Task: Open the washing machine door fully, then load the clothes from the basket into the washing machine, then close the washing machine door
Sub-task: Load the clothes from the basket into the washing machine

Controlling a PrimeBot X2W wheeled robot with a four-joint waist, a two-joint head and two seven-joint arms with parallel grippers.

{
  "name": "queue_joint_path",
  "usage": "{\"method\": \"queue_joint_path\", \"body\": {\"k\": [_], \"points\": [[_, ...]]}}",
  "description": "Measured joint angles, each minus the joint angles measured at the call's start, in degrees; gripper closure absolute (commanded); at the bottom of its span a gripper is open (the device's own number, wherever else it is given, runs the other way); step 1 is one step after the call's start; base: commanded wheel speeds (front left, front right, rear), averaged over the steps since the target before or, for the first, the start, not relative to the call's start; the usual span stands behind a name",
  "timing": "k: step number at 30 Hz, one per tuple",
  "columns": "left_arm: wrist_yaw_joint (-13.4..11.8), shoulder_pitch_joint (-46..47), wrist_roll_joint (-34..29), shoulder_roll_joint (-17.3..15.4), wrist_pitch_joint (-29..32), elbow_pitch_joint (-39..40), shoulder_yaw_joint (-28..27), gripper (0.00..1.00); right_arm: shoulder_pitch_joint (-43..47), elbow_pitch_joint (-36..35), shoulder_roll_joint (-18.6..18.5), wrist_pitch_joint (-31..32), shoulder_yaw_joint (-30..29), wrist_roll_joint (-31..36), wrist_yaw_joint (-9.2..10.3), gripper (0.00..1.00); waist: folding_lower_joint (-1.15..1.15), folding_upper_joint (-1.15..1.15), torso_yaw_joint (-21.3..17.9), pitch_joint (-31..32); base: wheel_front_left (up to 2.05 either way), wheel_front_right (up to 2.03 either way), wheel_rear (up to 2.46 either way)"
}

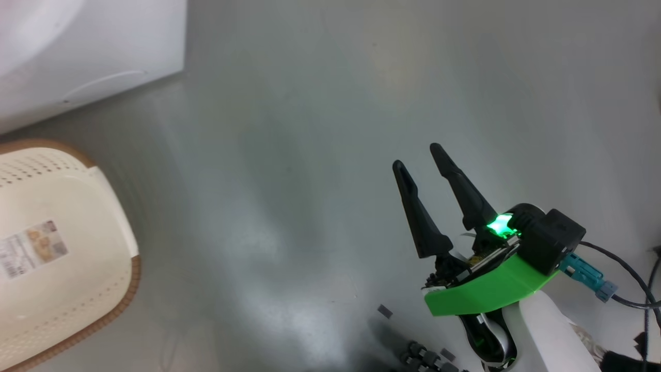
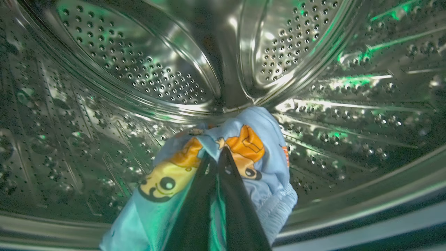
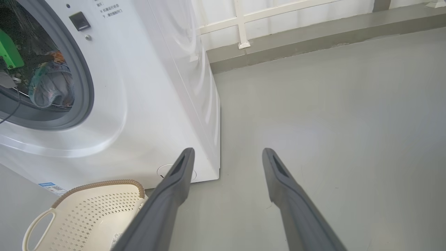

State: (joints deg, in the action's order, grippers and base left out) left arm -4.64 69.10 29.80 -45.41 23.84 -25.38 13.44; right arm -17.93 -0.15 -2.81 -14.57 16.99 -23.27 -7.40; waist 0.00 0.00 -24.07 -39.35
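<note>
Left wrist view: left gripper (image 2: 217, 154) inside the washing machine (image 2: 139, 69), jaws pinched on the clothes (image 2: 254, 146); basket (image 1: 135, 279) looks bare, right gripper (image 1: 417, 156) jaws wide, empty; release and closing remain.

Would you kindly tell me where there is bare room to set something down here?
The floor beside the washing machine, up to the wall ledge, is bare; so is the stretch between basket and right gripper. Crowded: the drum, where the left gripper grips the clothes.
</note>
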Motion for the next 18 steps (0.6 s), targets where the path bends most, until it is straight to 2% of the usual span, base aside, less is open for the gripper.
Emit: {"method": "queue_joint_path", "body": {"k": [7, 11, 18], "points": [[-0.1, 9.5, -5.1, -1.3, -9.6, -7.1, 0.6, 1.0, -1.4, -0.5, 0.1, 0.0, 1.5, -1.6, 0.0, 0.0, 0.0, 0.0, -2.4, -2.8, 0.0, 0.0, 0.0], [1.0, 13.4, -7.6, -1.2, -14.3, -11.1, 2.3, 1.0, -1.4, -0.5, 0.1, 0.0, 2.2, -1.6, 0.0, 0.0, 0.0, 0.0, -3.3, -4.0, 0.0, 0.0, 0.0], [5.0, 17.1, -10.6, -0.5, -18.5, -17.9, 6.1, 1.0, -2.1, -0.6, 0.1, 0.0, 2.8, -1.6, 0.0, 0.0, 0.0, 0.0, -4.2, -5.2, 0.0, 0.0, 0.0]]}}
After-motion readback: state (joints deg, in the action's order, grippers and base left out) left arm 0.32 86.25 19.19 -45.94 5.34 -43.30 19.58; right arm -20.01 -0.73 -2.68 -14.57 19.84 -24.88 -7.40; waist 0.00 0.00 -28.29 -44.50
